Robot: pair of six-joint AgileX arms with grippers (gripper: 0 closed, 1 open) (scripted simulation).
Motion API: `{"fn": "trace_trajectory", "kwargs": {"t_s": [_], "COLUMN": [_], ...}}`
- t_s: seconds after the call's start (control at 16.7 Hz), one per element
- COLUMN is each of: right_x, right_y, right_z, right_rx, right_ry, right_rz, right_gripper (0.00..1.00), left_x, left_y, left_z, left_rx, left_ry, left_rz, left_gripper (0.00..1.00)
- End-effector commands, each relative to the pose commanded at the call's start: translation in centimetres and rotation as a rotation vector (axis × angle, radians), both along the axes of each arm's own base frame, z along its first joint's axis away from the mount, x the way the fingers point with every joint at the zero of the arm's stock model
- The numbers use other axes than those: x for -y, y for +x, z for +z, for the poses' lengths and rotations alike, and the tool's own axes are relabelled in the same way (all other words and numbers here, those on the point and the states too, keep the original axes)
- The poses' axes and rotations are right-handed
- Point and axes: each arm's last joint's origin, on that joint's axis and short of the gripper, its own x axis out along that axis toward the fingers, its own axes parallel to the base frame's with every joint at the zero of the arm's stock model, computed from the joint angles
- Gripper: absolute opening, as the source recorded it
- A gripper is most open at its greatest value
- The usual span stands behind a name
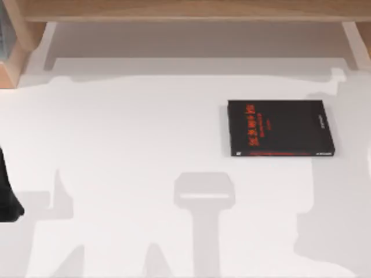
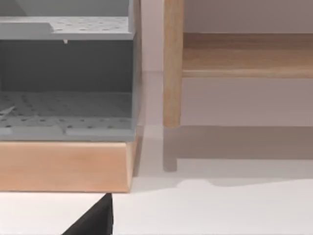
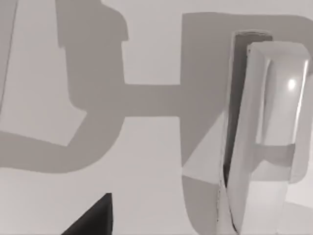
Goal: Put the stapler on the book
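The black book [image 1: 281, 128] with red lettering lies flat on the white table, right of centre. A pale grey arm shadow lies near the middle of the table, left of the book and nearer the front edge. In the right wrist view the stapler [image 3: 266, 132] looms close, a long silver body with rounded ends, and a dark corner of my right gripper [image 3: 93, 220] shows apart from it. My left arm [image 1: 7, 197] rests at the table's left edge, with a dark corner of my left gripper [image 2: 93, 220] low over the table.
A wooden shelf [image 1: 185, 11] runs along the back of the table. At the back left stands a grey perforated organiser [image 2: 66, 73] on a wooden base [image 2: 66, 166], beside a wooden post [image 2: 172, 63]. Arm shadows fall across the white tabletop [image 1: 116, 145].
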Motion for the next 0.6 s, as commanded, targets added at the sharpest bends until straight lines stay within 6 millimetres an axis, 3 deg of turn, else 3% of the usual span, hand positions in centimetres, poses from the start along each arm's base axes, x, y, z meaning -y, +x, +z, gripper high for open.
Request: {"fn": "trace_trajectory", "kwargs": {"t_s": [0.36,0.6], "right_x": [-0.1,-0.1], "right_y": [0.7,0.8], "right_z": [-3.6,-3.9], "right_rx": [0.003,0.001], "right_ry": [-0.001,0.000], "right_rz": [-0.001,-0.001], "right_gripper": [1.00,1.00], "left_x": [0.0,0.0], "left_y": [0.0,0.0], "left_z": [0.0,0.0], "left_rx": [0.000,0.000], "left_ry": [0.000,0.000], "left_rz": [0.000,0.000], "left_gripper": [1.00,1.00]}}
